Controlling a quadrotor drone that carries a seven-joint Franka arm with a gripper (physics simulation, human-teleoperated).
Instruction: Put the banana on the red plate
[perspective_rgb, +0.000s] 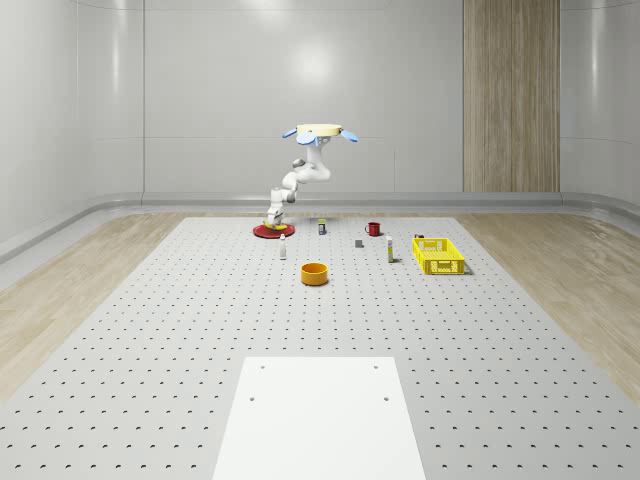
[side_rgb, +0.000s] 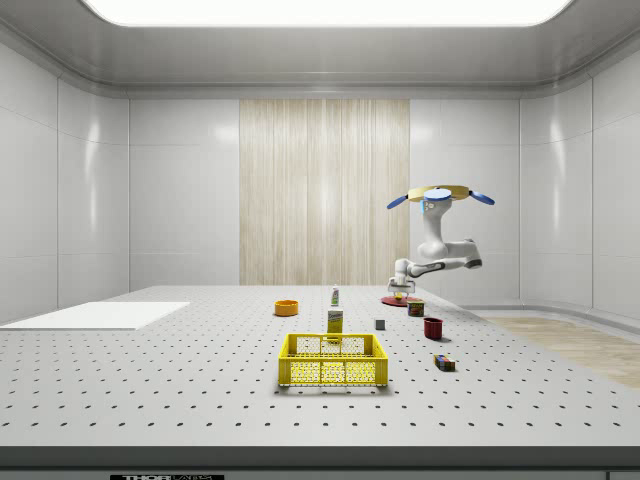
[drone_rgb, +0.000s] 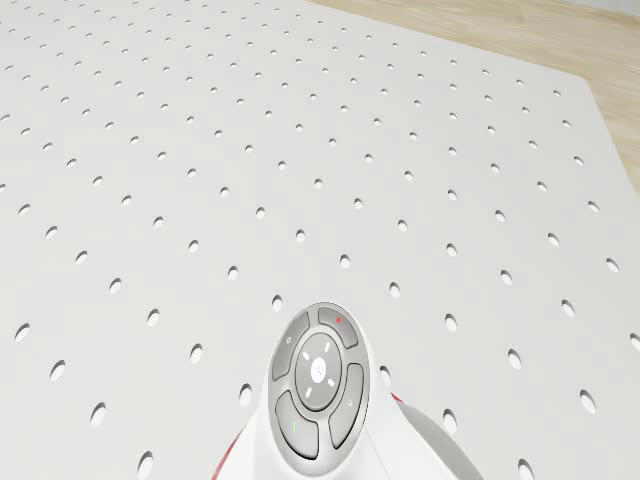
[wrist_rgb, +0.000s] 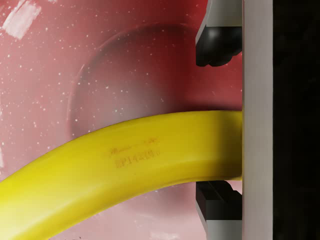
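Observation:
The yellow banana (wrist_rgb: 125, 160) lies across the red plate (wrist_rgb: 75, 60) between my fingers. One black fingertip (wrist_rgb: 215, 50) stands off the banana with a strip of plate showing between them; the other fingertip (wrist_rgb: 215, 200) sits right at the banana's edge. My gripper (wrist_rgb: 217, 123) is open. In the whole-scene view the gripper (perspective_rgb: 273, 222) is down at the red plate (perspective_rgb: 262, 232) at the far left of the mat. The drone (perspective_rgb: 319, 130) hovers above and a little right of it. In the side view the gripper (side_rgb: 402, 293) is over the plate (side_rgb: 390, 300), below the drone (side_rgb: 440, 195).
An orange bowl (perspective_rgb: 315, 273), a small white bottle (perspective_rgb: 283, 247), a red mug (perspective_rgb: 373, 228) and a yellow basket (perspective_rgb: 438, 255) stand on the perforated mat (perspective_rgb: 150, 330), all nearer than or right of the plate. A white panel (perspective_rgb: 320, 415) lies at the front.

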